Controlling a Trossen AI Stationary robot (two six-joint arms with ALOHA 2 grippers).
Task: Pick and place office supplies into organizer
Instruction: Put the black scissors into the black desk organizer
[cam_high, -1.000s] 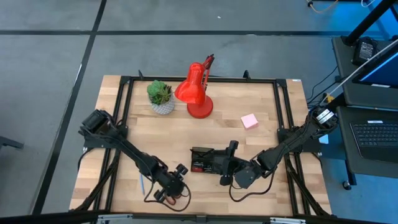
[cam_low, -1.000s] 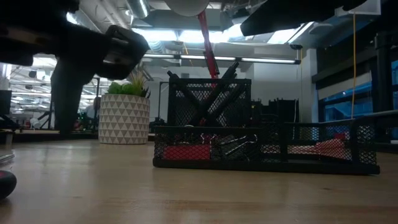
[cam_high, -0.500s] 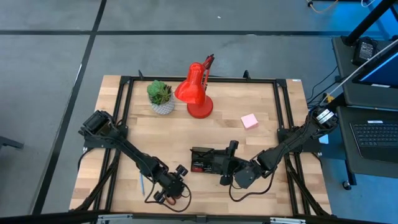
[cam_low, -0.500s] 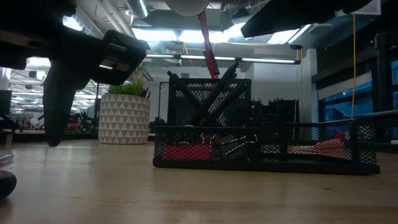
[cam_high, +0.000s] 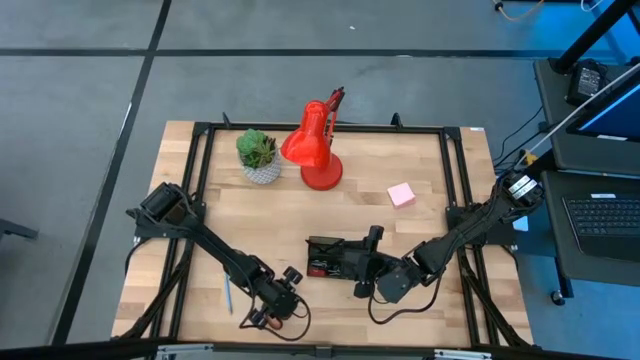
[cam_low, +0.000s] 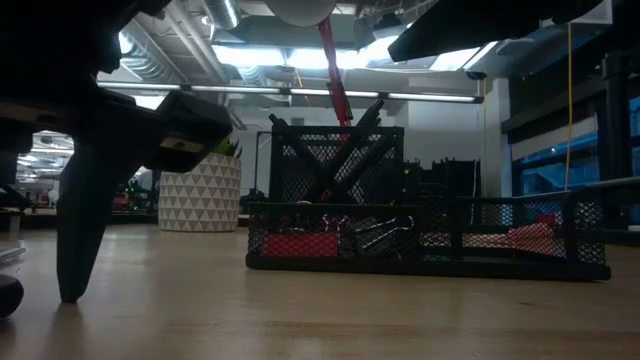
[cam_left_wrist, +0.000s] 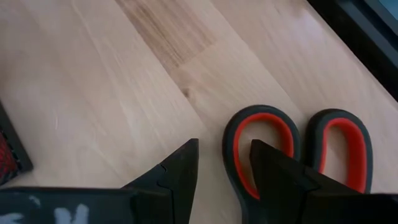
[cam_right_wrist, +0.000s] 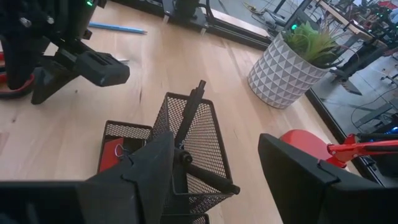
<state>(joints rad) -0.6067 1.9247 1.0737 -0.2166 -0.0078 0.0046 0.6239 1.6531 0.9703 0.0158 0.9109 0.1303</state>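
Currently, step: left gripper (cam_left_wrist: 222, 163) lowered at the near table edge onto the red-handled scissors (cam_left_wrist: 297, 148), pick not yet made.
Left jaws: slightly parted, straddling the rim of one handle loop; holding nothing that I can tell.
Scissors location: flat on the wood by the near edge, well apart from the organizer (cam_high: 338, 257).
Next move, my guess: fingers pinch the loop rim, lift, carry over to the organizer.
Right gripper (cam_right_wrist: 214, 165): hovers over the organizer's tall mesh cup, jaws wide apart, empty.
Left out: blue pen (cam_high: 227, 294), pink sticky-note pad (cam_high: 401, 194).
Hidden: scissor blades cut off in left wrist view; high view scissors mostly under the gripper; fingertip contact with the table unclear in low view.
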